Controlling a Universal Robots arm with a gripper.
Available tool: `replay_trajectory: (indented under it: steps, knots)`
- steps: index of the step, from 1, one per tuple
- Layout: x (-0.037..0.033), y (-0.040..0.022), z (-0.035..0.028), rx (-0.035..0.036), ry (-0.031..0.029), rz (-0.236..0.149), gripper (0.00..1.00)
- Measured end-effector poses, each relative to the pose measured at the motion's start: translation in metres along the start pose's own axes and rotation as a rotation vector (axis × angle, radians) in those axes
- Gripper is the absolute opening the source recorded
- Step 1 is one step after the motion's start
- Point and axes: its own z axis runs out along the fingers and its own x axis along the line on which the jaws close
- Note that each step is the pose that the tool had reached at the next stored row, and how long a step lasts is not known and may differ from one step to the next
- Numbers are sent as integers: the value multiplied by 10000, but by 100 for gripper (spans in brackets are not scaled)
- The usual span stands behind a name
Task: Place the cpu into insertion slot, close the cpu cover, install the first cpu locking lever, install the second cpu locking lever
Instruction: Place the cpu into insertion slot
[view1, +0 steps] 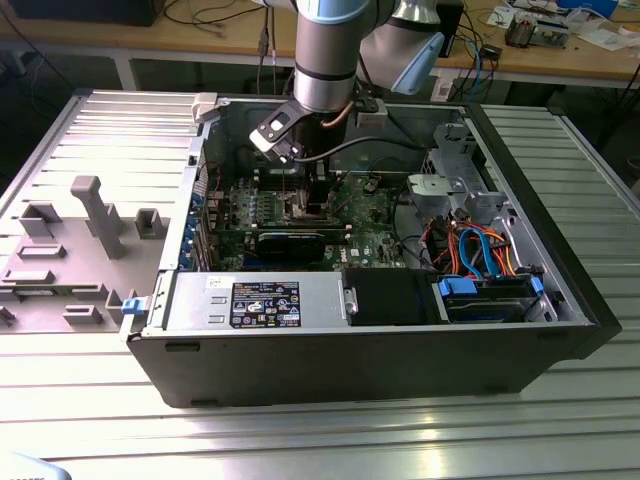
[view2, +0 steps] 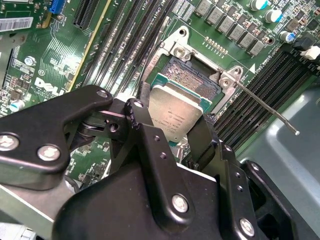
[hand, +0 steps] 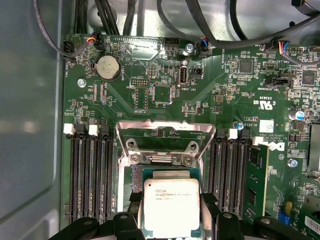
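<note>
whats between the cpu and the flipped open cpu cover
In the first wrist view, the silvery screwed-down hinge bracket at the socket's edge lies between the cpu and the cpu cover.

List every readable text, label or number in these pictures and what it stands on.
cpu: dark print on its metal top, too fine to quote reliably.
motherboard: white logo and tiny white part labels, too small to quote.
black sticker on the silver box: white print, unreadable.
</note>
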Motion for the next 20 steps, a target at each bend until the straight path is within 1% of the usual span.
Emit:
replay_trajectory:
  steps: [20]
  knots:
    - [1,1,38,0,0,0,55]
